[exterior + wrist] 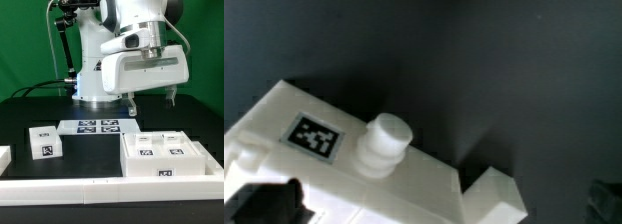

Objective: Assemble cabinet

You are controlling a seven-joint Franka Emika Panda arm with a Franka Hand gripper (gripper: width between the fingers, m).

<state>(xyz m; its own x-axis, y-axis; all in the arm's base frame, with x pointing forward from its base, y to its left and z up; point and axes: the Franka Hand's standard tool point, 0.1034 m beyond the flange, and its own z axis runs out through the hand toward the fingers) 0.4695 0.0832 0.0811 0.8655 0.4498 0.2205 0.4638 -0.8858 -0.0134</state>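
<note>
White plastic cabinet frame: we found it on the black table at the exterior view's right, long side running across the view, below and just forward of the gripper, whose jaws hung wide apart and empty. Small drawer box: well apart, toward the left. Wrist view: white part with round peg. Square tags only; we read no writing.

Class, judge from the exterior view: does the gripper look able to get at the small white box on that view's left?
Probably yes. The gripper hangs open and empty above the table, and the small white box stands alone, with nothing on top of it or against it.
</note>
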